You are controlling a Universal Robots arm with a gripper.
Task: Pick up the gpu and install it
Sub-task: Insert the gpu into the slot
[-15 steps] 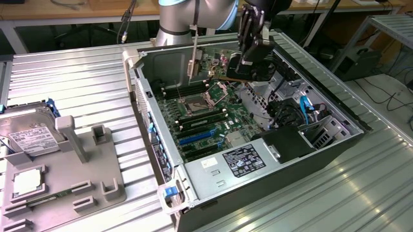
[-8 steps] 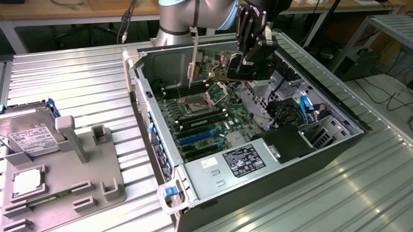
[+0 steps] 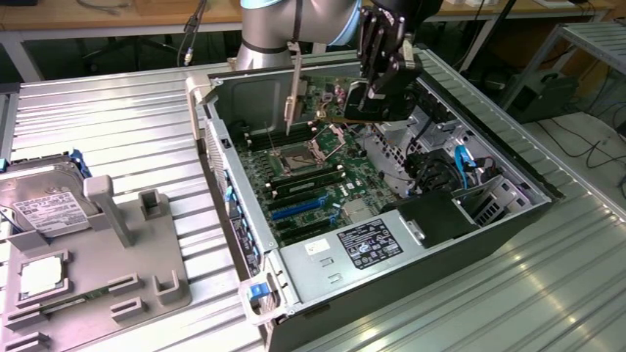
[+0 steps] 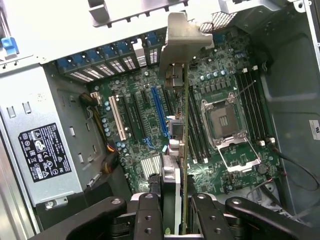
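Observation:
My gripper [image 4: 176,220] is shut on the gpu [image 4: 184,125], which I see edge-on in the wrist view, its silver end bracket [image 4: 182,35] pointing away from me. In the exterior view the gripper [image 3: 377,103] holds the card over the open computer case [image 3: 245,220], with the bracket [image 3: 292,92] hanging near the case's rear wall. The card hovers above the motherboard [image 4: 145,130], roughly in line with the blue expansion slot [image 4: 159,112] and beside it. I cannot tell whether it touches the board.
An open CPU socket [image 4: 227,122] and memory slots [image 4: 250,95] lie beside the card. The power supply [image 3: 364,243] fills the case's near end. At the exterior view's left, a grey fixture [image 3: 127,242] holds a hard drive [image 3: 44,202] and a square CPU chip [image 3: 39,275].

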